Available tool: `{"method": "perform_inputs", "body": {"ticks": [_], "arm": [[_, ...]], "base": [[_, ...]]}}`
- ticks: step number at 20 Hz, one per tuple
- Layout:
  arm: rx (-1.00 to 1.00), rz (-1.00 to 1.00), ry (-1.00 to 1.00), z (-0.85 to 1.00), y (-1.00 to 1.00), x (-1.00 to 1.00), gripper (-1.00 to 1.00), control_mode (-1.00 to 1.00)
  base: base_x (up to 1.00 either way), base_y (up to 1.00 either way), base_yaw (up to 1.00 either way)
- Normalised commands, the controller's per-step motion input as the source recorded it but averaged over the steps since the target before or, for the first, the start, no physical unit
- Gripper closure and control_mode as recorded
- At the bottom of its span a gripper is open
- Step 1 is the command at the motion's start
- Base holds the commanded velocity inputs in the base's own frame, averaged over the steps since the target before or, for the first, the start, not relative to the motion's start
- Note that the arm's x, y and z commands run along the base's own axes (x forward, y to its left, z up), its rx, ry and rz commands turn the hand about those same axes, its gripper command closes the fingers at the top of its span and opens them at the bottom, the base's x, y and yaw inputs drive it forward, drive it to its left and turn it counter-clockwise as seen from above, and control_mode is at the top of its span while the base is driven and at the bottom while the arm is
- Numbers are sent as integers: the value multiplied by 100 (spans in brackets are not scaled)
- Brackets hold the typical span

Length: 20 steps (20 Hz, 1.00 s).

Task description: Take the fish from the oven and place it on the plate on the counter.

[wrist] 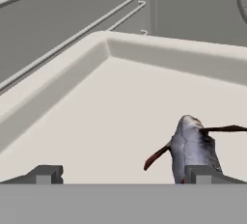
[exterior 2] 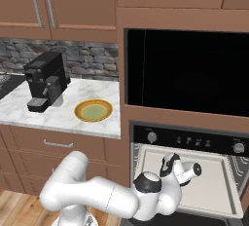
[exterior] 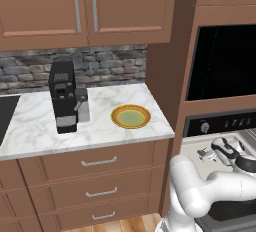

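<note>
The fish (wrist: 193, 147), small and silver-grey with thin dark fins, lies on the pale tray (wrist: 96, 117) inside the open oven (exterior 2: 187, 140). My gripper (wrist: 123, 175) hovers low over the tray with its jaws wide open and nothing held. The fish sits just ahead of the right fingertip (wrist: 200, 174), off to one side of the gap. In the base views the gripper (exterior 2: 167, 165) (exterior: 214, 152) reaches into the oven over the tray (exterior 2: 219, 186). The plate (exterior: 130, 116) (exterior 2: 93, 110), yellow-rimmed with a green centre, rests empty on the marble counter (exterior: 40, 126).
A black coffee machine (exterior: 64, 96) stands on the counter left of the plate. Tray walls (wrist: 159, 54) and oven rack rails (wrist: 72, 35) rise ahead of the hand. A dark built-in appliance (exterior 2: 187, 74) sits above the oven. Wooden drawers (exterior: 97, 176) lie under the counter.
</note>
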Motion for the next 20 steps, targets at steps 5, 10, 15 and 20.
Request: {"method": "perform_inputs", "body": {"ticks": [5,10,15,20], "arm": [[16,0,0,-82,-33,-3,-100,-100],[7,2,-2,-58,-55,-4,-100,-100],[7,3,-1,-91,-47,-43,-100,-100],[4,3,0,-100,-10,-91,-100,-100]], "base": [[0,0,0],[0,0,0],[0,0,0],[0,0,0]]}}
